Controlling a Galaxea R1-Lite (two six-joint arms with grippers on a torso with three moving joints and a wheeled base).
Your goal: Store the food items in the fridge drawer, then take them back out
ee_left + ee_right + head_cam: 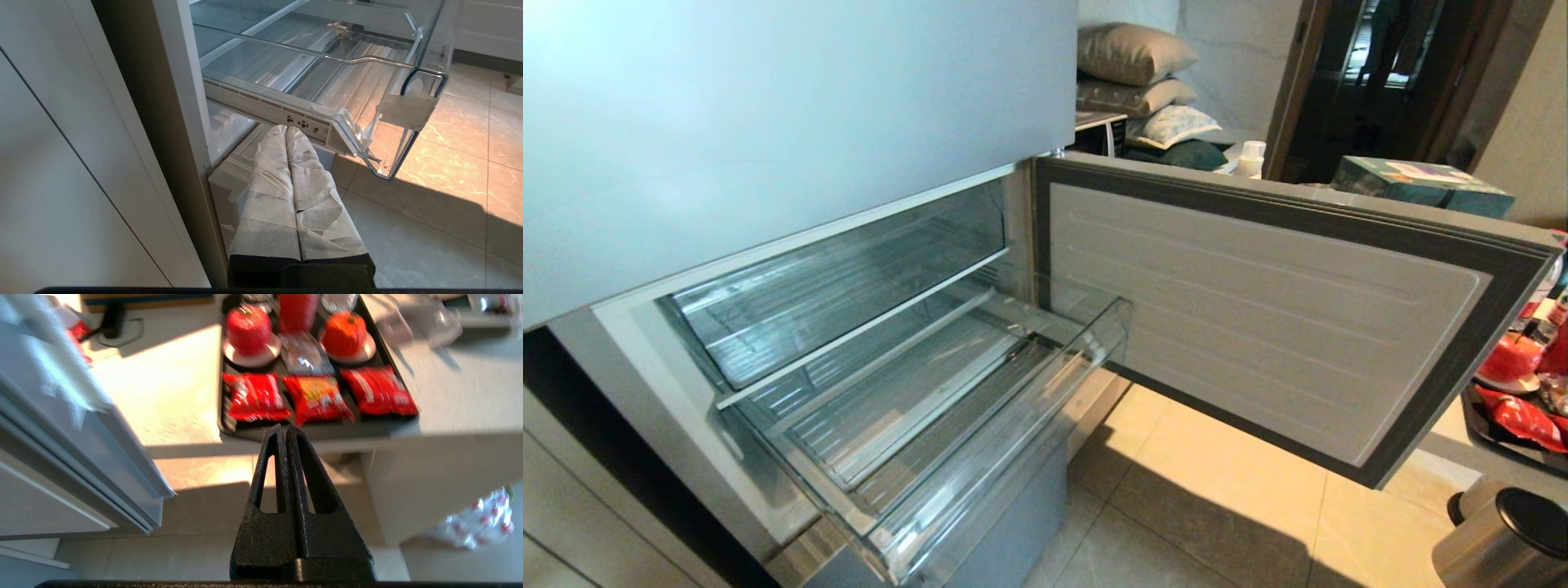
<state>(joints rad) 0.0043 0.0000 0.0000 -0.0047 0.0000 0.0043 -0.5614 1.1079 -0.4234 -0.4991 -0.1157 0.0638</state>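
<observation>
The fridge drawer (1045, 384), a clear bin with a ribbed bottom, stands pulled out and holds nothing; its corner (421, 75) also shows in the left wrist view. The food items sit on a black tray (229, 424) on a counter: a round red one (248, 328) and a round red-orange one (344, 332), each on a saucer, plus three red packets (316, 398). My right gripper (284, 428) is shut and empty, in the air short of the tray's near edge. My left gripper (286, 130), wrapped in white, is shut and parked low under the drawer's side rail.
The open fridge door (1258, 302) stands between the drawer and the tray (1478, 420) at the far right. A round bin with a dark lid (1515, 535) sits on the tiled floor below the counter. A clear shelf compartment (849, 269) lies above the drawer.
</observation>
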